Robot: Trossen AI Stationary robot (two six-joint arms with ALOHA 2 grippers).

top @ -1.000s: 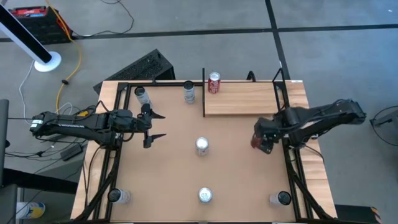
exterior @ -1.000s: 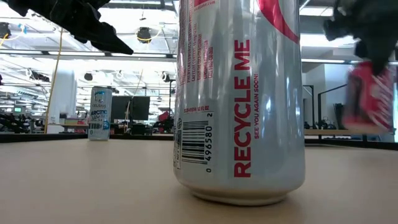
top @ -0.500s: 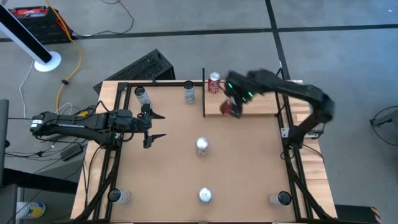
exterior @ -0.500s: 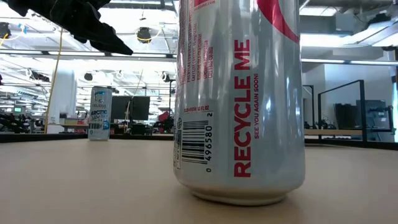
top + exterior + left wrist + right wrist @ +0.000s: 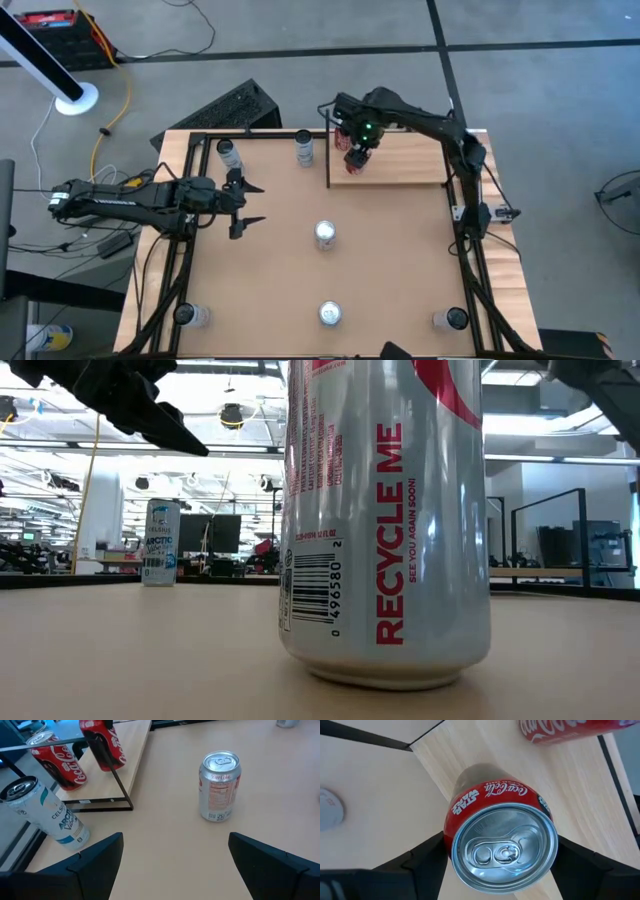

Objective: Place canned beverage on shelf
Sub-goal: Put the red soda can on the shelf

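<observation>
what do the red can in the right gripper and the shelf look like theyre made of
Red can: likely aluminium, shown by its shiny bare-metal lid with pull tab; glossy red printed wall.
Shelf: pale wood or wood-look laminate, matte, with visible grain lines; which one is unclear.

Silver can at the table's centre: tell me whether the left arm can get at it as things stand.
Probably yes. The left end effector hangs open and empty beside the upright silver aluminium can, facing it, with only bare brown tabletop between them. The right arm is busy at the shelf.
</observation>
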